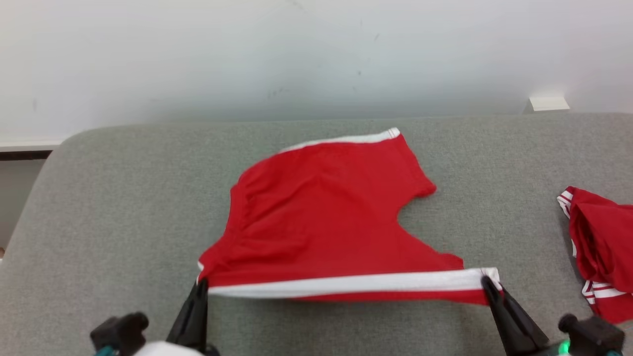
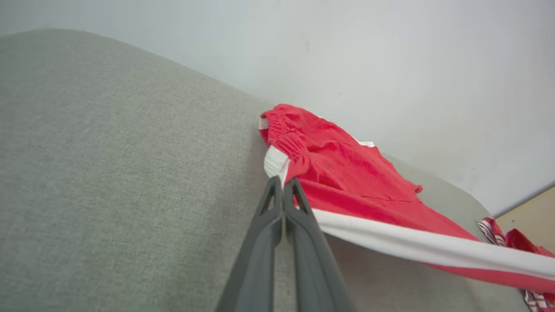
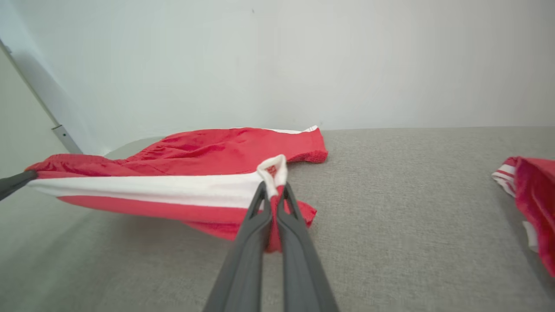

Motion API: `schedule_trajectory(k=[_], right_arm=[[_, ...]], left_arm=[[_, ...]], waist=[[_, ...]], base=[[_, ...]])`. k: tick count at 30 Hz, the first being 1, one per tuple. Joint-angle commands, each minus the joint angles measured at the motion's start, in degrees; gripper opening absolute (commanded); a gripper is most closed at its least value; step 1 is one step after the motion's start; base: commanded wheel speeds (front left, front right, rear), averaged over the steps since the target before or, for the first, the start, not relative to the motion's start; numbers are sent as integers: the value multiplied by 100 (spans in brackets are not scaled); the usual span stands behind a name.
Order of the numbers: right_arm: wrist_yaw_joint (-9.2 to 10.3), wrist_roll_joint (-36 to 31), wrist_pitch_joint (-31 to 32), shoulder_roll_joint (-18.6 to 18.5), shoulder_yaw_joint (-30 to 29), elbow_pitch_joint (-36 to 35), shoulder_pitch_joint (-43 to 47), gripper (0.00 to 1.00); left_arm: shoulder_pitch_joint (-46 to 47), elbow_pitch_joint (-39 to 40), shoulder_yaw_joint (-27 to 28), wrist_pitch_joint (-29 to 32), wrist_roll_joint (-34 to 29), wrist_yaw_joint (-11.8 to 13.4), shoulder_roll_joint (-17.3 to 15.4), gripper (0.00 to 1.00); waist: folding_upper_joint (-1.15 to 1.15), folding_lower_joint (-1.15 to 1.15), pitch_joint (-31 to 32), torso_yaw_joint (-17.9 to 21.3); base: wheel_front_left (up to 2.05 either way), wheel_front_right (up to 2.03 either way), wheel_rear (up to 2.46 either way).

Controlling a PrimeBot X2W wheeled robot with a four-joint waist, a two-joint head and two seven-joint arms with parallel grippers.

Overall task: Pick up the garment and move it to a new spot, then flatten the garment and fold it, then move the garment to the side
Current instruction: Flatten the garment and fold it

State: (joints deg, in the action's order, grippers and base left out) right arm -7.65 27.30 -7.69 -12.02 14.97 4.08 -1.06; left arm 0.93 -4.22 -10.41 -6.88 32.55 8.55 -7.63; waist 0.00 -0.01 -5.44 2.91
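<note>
red shorts (image 1: 321,217) lie at the centre of the grey fabric-covered desk (image 1: 123,198), far half resting on its surface, near half raised a little above it. the left gripper (image 1: 202,286) is clamped on the waistband corner and the right gripper (image 1: 487,282) on the leg-hem corner, both toward the desk's near edge. the white side stripe (image 1: 346,284) is stretched taut between them. assessment: the garment appears placed and largely spread, so the work stands at flattening or at the start of the fold. no fold is visible yet, and the final move toward the desk's side is outstanding. whether the present spot is the new one cannot be judged. a second red garment (image 1: 601,247) with white stripes lies bunched at the desk's right end, well apart, cut off by the frame. hard to make out: the layer hanging under the stripe, seen in the right wrist view as a red flap sagging toward the desk, and whether both layers are caught in either grip. the gathered waistband (image 1: 242,207) carries wrinkles toward the desk's left. both gripper bodies are cut off at the bottom of the head view.
</note>
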Motion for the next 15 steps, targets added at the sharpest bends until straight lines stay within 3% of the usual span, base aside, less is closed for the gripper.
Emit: schedule_trajectory(k=[1,5,8,11,15], right_arm=[[33,-44,33,-44,-162,-87,130,0],[33,-433,812,235,-695,-1356,887,0],[32,-599,1240,383,-893,-1896,1075,0],[31,-664,1494,427,-970,-2061,877,0],[31,-581,1615,320,-941,-1783,317,0]], left_arm=[[-165,103,114,46,-50,136,-152,0],[-976,1737,38,731,-113,565,-285,0],[-1152,2243,-27,1095,-121,709,-378,0],[-894,2211,-86,1394,52,650,-391,0],[-223,1710,-118,1709,370,411,-357,0]], waist=[[0,1,26,-13],[0,1,40,-49],[0,1,-1,-66],[0,1,-101,-90],[0,1,-401,-140]], base=[[0,0,0],[0,0,0],[0,0,0],[0,0,0],[0,0,0]])
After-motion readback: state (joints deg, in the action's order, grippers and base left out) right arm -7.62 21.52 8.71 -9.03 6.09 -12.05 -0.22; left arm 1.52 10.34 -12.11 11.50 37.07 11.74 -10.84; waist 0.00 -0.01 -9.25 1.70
